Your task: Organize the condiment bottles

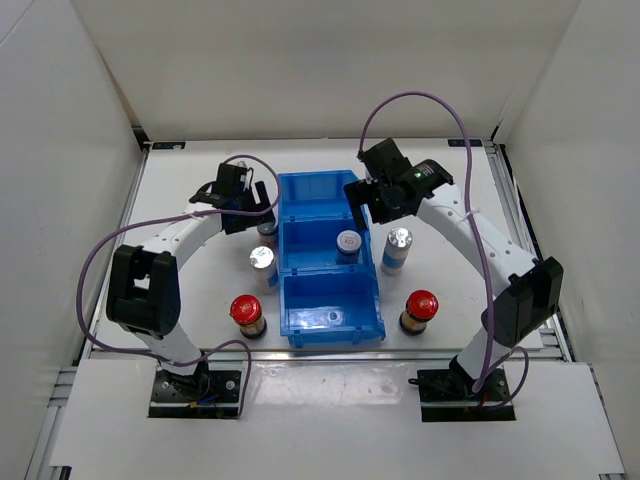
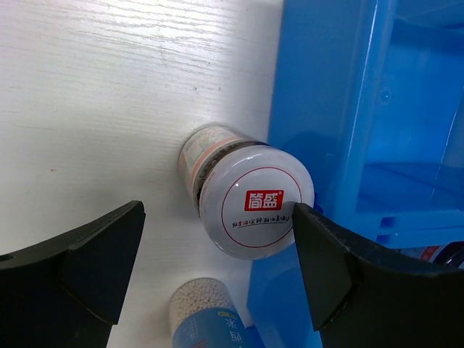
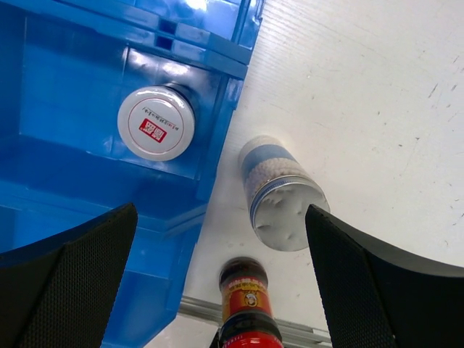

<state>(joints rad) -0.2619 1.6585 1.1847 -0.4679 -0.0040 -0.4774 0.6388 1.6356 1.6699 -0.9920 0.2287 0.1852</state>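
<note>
Left claw (image 2: 217, 217): black fingers (image 2: 94, 261) fill the bottom corners of its wrist view. Jaws stand apart, one on each side of the short bottle by the bin (image 2: 257, 210). The bin-side finger is at the cap's edge and the other is clear of it, so nothing is clamped. White cap with a red ring and red label.

That bottle stands upright on the white table (image 2: 87, 87), hard by the outer left wall of the blue bin (image 2: 319, 94); cannot tell whether it touches. Next along that wall, nearer the arm bases: left tall bottle (image 2: 206, 319).

Right claw (image 3: 221, 210): jaws wide apart and empty, above the bin's right edge. Short bottle in the bin (image 3: 156, 123) stands upright in the middle compartment, near its right wall. Right tall bottle (image 3: 279, 196) stands on the table just outside that wall. Right red-capped bottle (image 3: 246, 304) is farther toward the bases.

Overhead: left red-capped bottle (image 1: 246, 312) stands near the bin's near-left corner, apart from it.
</note>
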